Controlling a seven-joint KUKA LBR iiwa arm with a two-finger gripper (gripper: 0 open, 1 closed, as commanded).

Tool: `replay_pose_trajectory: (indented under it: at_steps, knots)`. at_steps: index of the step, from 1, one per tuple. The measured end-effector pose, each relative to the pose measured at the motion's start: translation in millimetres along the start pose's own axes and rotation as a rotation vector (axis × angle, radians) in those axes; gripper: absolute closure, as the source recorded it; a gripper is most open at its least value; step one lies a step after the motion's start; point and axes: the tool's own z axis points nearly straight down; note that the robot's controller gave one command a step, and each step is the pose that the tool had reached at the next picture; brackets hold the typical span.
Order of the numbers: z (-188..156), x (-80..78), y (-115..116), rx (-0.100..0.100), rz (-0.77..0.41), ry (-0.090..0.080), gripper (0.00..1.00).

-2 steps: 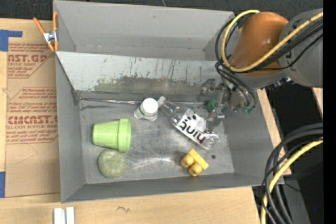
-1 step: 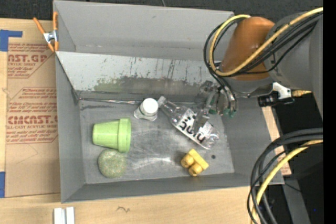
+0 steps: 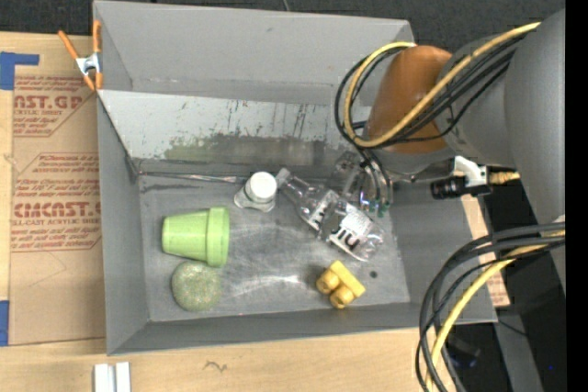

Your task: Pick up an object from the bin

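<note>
My gripper (image 3: 366, 188) reaches down at the right side of the bin, under the arm's orange cover. Right below and left of it lies a clear plastic bottle (image 3: 308, 202) on its side, with its clear neck (image 3: 261, 188) pointing up and left and a crumpled black-and-white label (image 3: 349, 237) at its right end. The gripper is at that right end of the bottle; whether it touches it I cannot tell. A small yellow block (image 3: 340, 284) lies near the front wall, just below the label.
A light green cup (image 3: 197, 236) lies on its side at the left of the bin floor. A rounded pale green lump (image 3: 195, 285) sits in front of it. The arm and its cables cover the bin's right rim.
</note>
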Motion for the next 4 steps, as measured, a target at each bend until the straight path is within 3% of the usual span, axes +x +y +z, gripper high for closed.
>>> replay_pose_trajectory:
  at_steps: [1, 4]
  knots:
    - [23.8, -1.4, 7.3, -0.001, -0.037, 0.0, 1.0]
    - [5.4, 2.1, 7.1, 0.0, -0.038, 0.003, 1.0]
